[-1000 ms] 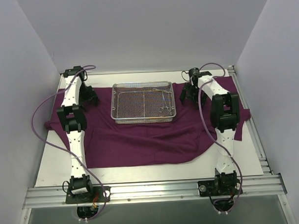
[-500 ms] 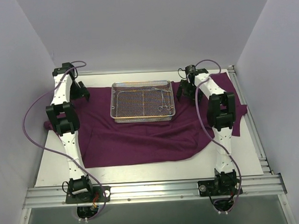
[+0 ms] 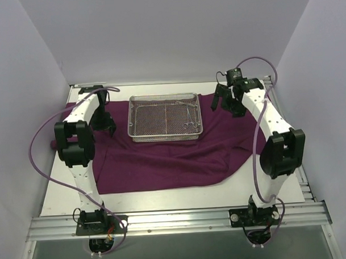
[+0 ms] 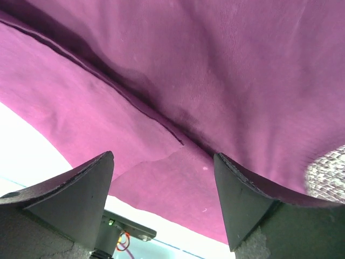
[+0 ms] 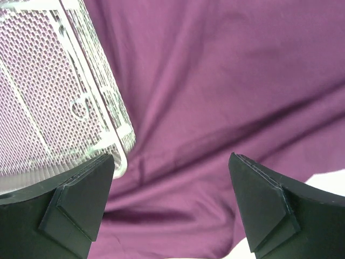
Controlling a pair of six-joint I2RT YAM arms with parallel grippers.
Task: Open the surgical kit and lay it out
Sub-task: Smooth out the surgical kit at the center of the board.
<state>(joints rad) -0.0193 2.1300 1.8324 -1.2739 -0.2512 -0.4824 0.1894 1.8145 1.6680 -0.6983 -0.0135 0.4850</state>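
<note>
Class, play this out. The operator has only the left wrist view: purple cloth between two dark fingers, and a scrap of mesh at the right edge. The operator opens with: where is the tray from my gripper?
Observer: The wire-mesh tray sits on the purple cloth at the far middle of the table, just to the right of your left gripper.
Operator: Is anything in it?
Observer: Thin metal instruments lie in its right half.
Operator: And the other arm?
Observer: The right gripper is open over the cloth, beside the tray's right end.
</note>
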